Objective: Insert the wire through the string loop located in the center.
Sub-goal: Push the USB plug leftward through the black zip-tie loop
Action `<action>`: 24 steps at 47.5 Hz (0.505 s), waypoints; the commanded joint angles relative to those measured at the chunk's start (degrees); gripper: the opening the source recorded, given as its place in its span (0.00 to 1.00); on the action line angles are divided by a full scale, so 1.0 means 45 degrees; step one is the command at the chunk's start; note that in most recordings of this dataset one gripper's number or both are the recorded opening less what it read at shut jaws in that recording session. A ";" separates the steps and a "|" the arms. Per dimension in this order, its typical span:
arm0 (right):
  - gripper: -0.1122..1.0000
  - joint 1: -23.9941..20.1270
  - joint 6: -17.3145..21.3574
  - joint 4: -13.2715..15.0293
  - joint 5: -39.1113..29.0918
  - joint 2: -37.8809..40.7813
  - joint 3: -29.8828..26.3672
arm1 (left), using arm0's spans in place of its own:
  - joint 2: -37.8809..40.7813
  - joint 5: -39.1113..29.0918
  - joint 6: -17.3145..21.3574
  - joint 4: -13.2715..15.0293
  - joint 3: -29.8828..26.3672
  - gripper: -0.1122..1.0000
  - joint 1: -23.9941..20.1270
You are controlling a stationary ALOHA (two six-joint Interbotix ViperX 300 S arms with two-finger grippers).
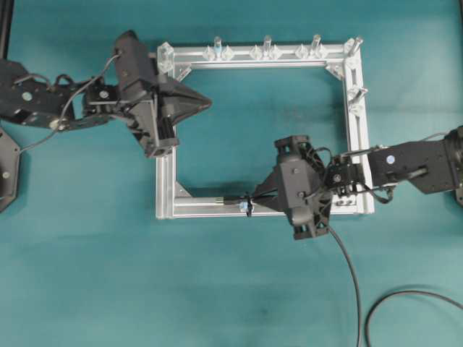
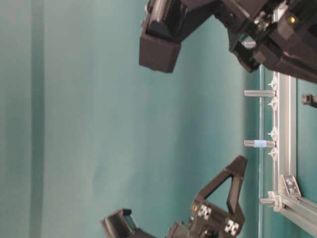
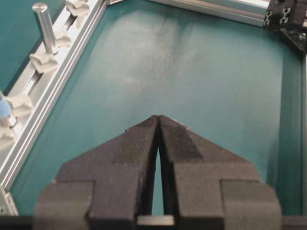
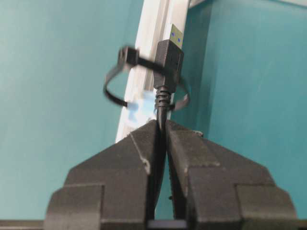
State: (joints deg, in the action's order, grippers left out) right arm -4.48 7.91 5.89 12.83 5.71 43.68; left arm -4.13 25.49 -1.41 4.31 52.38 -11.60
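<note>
Ribbed black wire [image 4: 163,98] – metallic tip – inside thin string loop [image 4: 112,79].

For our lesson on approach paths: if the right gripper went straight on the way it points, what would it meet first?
Probably the string loop: the right gripper points at it, holding the wire, whose plug is already inside it.

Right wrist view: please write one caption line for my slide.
Right gripper holds the wire, its plug already through the string loop.

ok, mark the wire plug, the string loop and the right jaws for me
wire [image 4: 169,55], right wrist view, on the black plug body.
string loop [image 4: 111,81], right wrist view, on its left arc.
right gripper [image 4: 161,123], right wrist view, between its tips.
</note>
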 commanded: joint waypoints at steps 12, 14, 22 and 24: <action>0.16 0.0156 0.0020 0.0000 0.0039 0.0059 -0.0488 | -0.1426 -0.0488 0.0000 -0.0020 0.0410 0.11 0.0469; 0.16 0.0176 0.0020 0.0020 0.0039 0.0059 -0.0488 | -0.1426 -0.0723 0.0000 -0.0039 0.0391 0.11 0.0566; 0.16 0.0176 0.0020 0.0000 0.0020 0.0039 -0.0469 | -0.1230 -0.1582 0.0039 -0.0098 0.0156 0.11 0.1172; 0.16 0.0176 0.0020 0.0020 0.0039 0.0059 -0.0488 | -0.1211 -0.1738 0.0098 -0.0156 0.0098 0.11 0.1328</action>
State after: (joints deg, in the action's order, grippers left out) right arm -4.31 7.91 5.89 12.74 6.68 42.63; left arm -9.32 18.63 -1.32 4.22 54.32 -6.86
